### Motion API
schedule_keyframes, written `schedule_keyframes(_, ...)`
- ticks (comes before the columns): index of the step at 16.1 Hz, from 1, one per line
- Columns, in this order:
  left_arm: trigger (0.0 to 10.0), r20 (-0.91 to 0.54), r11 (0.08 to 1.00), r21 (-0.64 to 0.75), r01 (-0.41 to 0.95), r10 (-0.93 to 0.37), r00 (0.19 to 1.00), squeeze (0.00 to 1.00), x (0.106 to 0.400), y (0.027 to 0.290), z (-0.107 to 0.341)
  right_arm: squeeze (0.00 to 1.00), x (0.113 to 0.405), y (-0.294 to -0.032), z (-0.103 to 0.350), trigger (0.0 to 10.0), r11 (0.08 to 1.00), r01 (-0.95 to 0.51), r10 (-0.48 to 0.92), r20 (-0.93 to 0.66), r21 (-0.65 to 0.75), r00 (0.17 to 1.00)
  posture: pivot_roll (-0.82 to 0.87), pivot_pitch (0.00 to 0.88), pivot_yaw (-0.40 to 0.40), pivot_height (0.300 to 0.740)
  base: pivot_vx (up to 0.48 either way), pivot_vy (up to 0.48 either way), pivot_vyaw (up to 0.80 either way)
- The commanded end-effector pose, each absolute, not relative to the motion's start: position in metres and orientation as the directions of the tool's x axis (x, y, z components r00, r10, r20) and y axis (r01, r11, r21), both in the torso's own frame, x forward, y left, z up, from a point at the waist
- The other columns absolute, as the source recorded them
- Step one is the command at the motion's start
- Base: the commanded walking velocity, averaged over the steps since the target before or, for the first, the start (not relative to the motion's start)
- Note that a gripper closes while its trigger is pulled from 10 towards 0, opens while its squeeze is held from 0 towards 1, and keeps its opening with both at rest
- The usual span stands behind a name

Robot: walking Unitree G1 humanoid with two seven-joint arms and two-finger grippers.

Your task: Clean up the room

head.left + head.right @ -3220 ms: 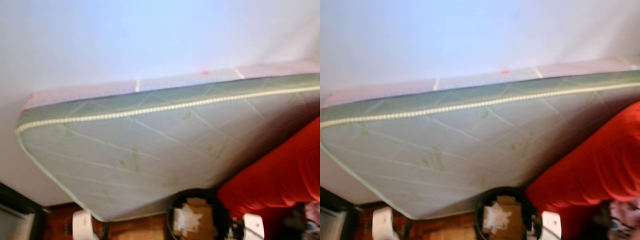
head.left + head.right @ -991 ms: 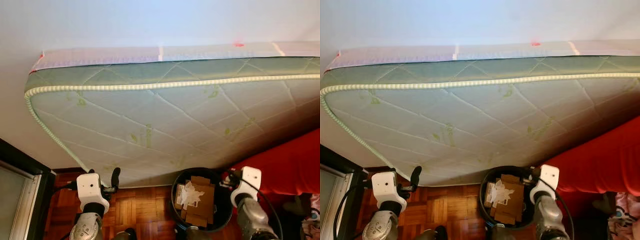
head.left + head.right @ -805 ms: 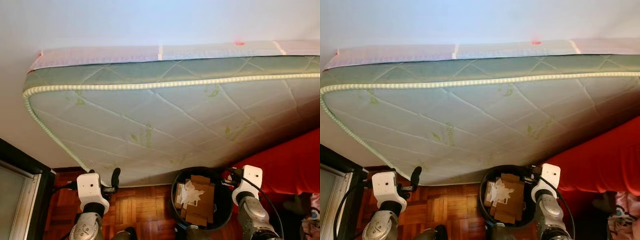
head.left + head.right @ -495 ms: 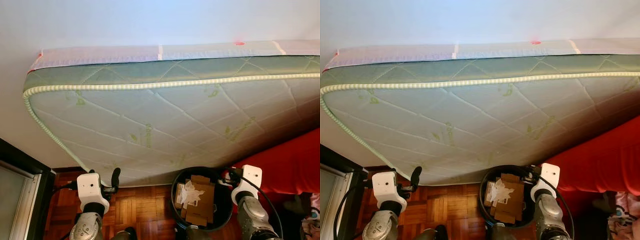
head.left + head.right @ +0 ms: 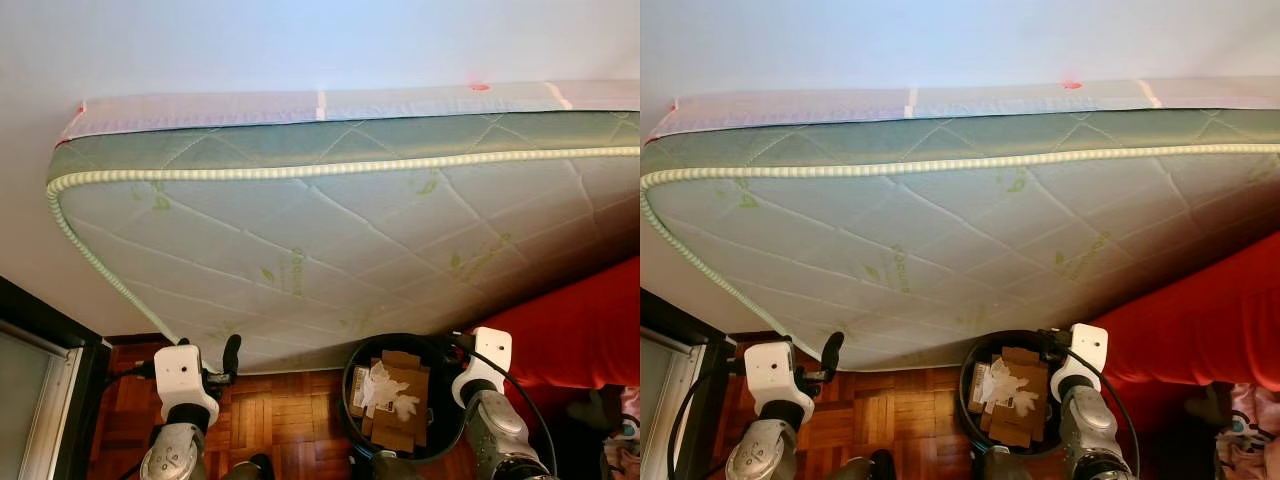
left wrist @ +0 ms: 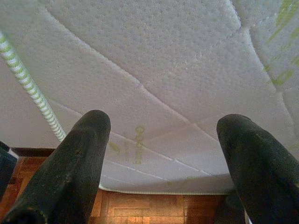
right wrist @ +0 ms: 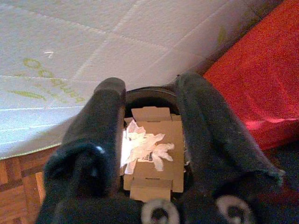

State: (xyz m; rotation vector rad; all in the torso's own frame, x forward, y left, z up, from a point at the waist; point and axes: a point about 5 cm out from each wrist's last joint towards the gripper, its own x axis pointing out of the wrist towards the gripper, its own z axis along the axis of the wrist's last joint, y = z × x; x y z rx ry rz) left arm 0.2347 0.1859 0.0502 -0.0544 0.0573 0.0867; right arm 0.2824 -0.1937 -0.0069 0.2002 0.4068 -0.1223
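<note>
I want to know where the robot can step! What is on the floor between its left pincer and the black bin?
Just bare wooden parquet floor lies between the left pincer and the black bin in the eye views; behind it leans the mattress.

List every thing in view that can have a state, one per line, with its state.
Mattress: propped on edge, leaning against the wall.
Black bin: upright on the wood floor, holding flattened cardboard and crumpled white paper.
Red cover: draped beside the bin.
Left gripper: open, empty, facing the mattress.
Right gripper: open, empty, pointed into the bin.
</note>
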Motion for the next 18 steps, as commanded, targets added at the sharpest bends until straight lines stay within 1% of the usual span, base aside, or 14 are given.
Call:
schedule_keyframes(1, 10.0, -0.105, 0.993, -0.052, -0.103, 0.097, 0.990, 0.00, 0.230, 0.188, 0.041, 0.11, 0.280, -0.195, -0.009, 10.0, 0.971, 0.169, -0.085, -0.414, 0.171, 0.906, 0.01, 0.253, -0.048, 0.740, 0.000, 0.000, 0.00)
schedule_keyframes(2, 10.0, -0.123, 0.991, -0.055, -0.120, 0.113, 0.986, 0.00, 0.229, 0.192, 0.037, 0.00, 0.278, -0.196, -0.011, 10.0, 0.971, 0.171, -0.087, -0.421, 0.165, 0.903, 0.01, 0.251, -0.048, 0.740, 0.000, 0.000, 0.00)
schedule_keyframes(3, 10.0, -0.150, 0.988, -0.061, -0.141, 0.131, 0.980, 0.00, 0.227, 0.197, 0.030, 0.00, 0.276, -0.197, -0.013, 10.0, 0.971, 0.175, -0.091, -0.428, 0.163, 0.899, 0.01, 0.244, -0.045, 0.740, 0.000, 0.000, 0.00)
schedule_keyframes(5, 10.0, -0.267, 0.980, -0.059, -0.189, 0.167, 0.949, 0.00, 0.217, 0.211, 0.004, 0.00, 0.268, -0.205, -0.017, 10.0, 0.972, 0.180, -0.098, -0.438, 0.149, 0.893, 0.00, 0.213, -0.032, 0.740, 0.000, 0.000, 0.00)
schedule_keyframes(6, 10.0, -0.297, 0.979, -0.052, -0.197, 0.174, 0.939, 0.00, 0.216, 0.214, -0.002, 0.00, 0.266, -0.206, -0.019, 10.0, 0.974, 0.177, -0.098, -0.447, 0.138, 0.889, 0.00, 0.199, -0.030, 0.740, 0.000, 0.000, 0.00)
schedule_keyframes(8, 10.0, -0.401, 0.980, -0.027, -0.196, 0.169, 0.900, 0.00, 0.204, 0.217, -0.025, 0.00, 0.251, -0.214, -0.030, 10.0, 0.979, 0.181, -0.110, -0.499, 0.097, 0.859, 0.01, 0.152, -0.024, 0.740, 0.000, 0.000, 0.00)
schedule_keyframes(10, 10.0, -0.476, 0.979, -0.018, -0.202, 0.169, 0.863, 0.00, 0.198, 0.220, -0.039, 0.00, 0.243, -0.216, -0.037, 10.0, 0.978, 0.193, -0.119, -0.540, 0.082, 0.833, 0.00, 0.111, -0.013, 0.740, 0.000, 0.000, 0.00)
schedule_keyframes(12, 10.0, -0.569, 0.979, 0.011, -0.204, 0.174, 0.803, 0.00, 0.189, 0.222, -0.056, 0.00, 0.231, -0.217, -0.047, 10.0, 0.973, 0.220, -0.138, -0.594, 0.068, 0.792, 0.00, 0.074, 0.001, 0.740, 0.000, 0.000, 0.00)
schedule_keyframes(13, 10.0, -0.643, 0.974, 0.036, -0.225, 0.195, 0.741, 0.00, 0.178, 0.225, -0.067, 0.00, 0.216, -0.215, -0.057, 10.0, 0.971, 0.233, -0.146, -0.648, 0.050, 0.748, -0.01, 0.047, 0.009, 0.740, 0.000, 0.000, 0.00)
schedule_keyframes(15, 10.0, -0.696, 0.968, 0.046, -0.248, 0.209, 0.686, 0.00, 0.168, 0.226, -0.076, 0.00, 0.206, -0.212, -0.065, 10.0, 0.968, 0.246, -0.148, -0.679, 0.050, 0.719, -0.01, 0.024, 0.011, 0.740, 0.000, 0.000, 0.00)
schedule_keyframes(18, 10.0, -0.699, 0.972, 0.036, -0.231, 0.190, 0.689, 0.00, 0.168, 0.224, -0.077, 0.00, 0.196, -0.208, -0.071, 10.0, 0.976, 0.213, -0.125, -0.707, 0.037, 0.696, -0.02, 0.012, 0.010, 0.740, 0.000, 0.000, 0.00)
